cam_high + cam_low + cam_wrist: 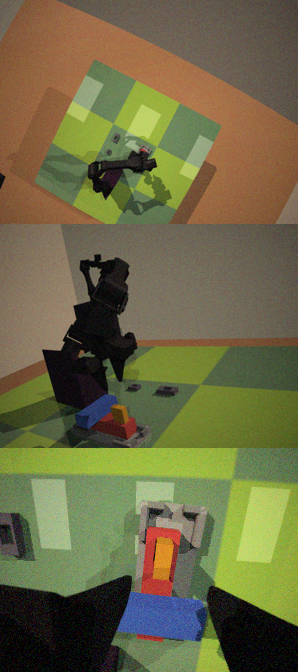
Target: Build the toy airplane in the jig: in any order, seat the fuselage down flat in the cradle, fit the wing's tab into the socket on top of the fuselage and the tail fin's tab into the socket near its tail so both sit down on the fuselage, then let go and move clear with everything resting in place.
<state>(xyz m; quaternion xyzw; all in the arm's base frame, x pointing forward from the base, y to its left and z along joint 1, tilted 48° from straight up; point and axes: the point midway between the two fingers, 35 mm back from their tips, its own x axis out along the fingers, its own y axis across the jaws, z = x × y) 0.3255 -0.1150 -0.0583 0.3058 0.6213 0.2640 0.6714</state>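
Fingers: the gripper's two black, tapering fingers [118, 366] stand apart and open, holding nothing; in the wrist view the blue wing shows between and beyond them.
Wing: a blue block-like bar [98, 410] [162, 615], lying crosswise over the fuselage.
Tail fin: a small orange upright block [119, 414] [163, 559] on top of the fuselage, toward the end opposite the wing. Whether either tab is fully down in its socket cannot be told.
Fuselage: a long red block [142, 150] [128, 430] [159, 586], lying lengthwise in the jig beneath wing and fin; whether it is fully flat is unclear.
Jig: a pale grey cradle [149, 149] [147, 432] [200, 530] with raised walls, resting on the desk [83, 136] [235, 417] [75, 568], which is chequered in two greens.
Arm: black and jointed [117, 164] [96, 321], bent above the desk, behind the jig in the exterior view.
Holders: a smaller dark grey hollowed block [109, 152] [134, 388] and a larger one [116, 137] [167, 391] [19, 535], near each other, apart from the jig.
Background: orange floor [136, 49] [222, 342], then a plain greyish wall [209, 281].
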